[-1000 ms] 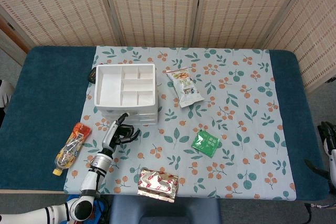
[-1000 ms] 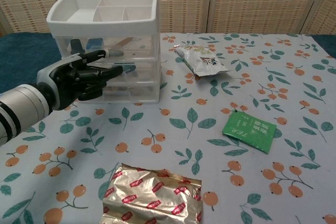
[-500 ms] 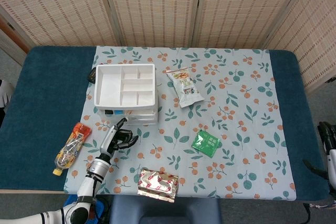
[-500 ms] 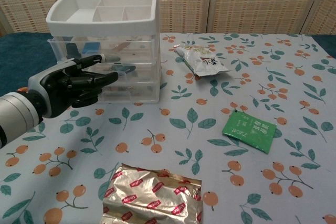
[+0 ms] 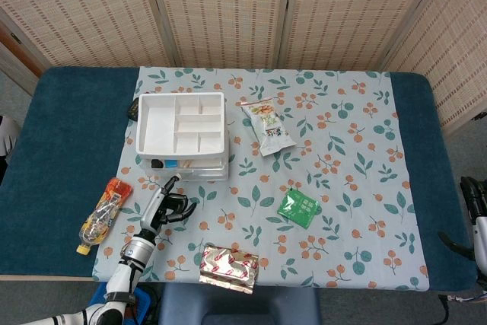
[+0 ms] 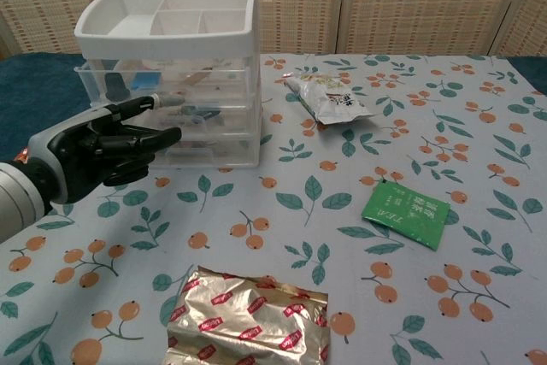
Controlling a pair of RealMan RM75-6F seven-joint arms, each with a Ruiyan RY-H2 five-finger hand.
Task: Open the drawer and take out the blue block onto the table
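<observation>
The drawer unit (image 5: pixel 183 133) (image 6: pixel 184 83) has a white compartment tray on top and clear drawers below. It stands at the left of the patterned cloth. A small blue piece (image 6: pixel 142 81) shows through the top drawer's front, also seen from above as the blue piece (image 5: pixel 170 164). The top drawer is partly open; the lower drawer fronts look flush or nearly so. My left hand (image 5: pixel 169 202) (image 6: pixel 96 153) hovers just in front of the unit, a fingertip at the top drawer's front, with its fingers stretched toward the drawers and nothing in them. Only a dark part of my right hand (image 5: pixel 475 202) shows at the table's right edge.
An orange bottle (image 5: pixel 103 215) lies left of my left arm. A gold and red packet (image 5: pixel 230 268) (image 6: pixel 249 320) lies near the front edge, a green packet (image 5: pixel 298 208) (image 6: pixel 407 211) at centre right, and a snack bag (image 5: pixel 268 125) (image 6: pixel 329 100) right of the unit.
My left hand has drawn back toward the table's front edge, uncovering the drawers. The top drawer has also slid out; nothing else has moved.
</observation>
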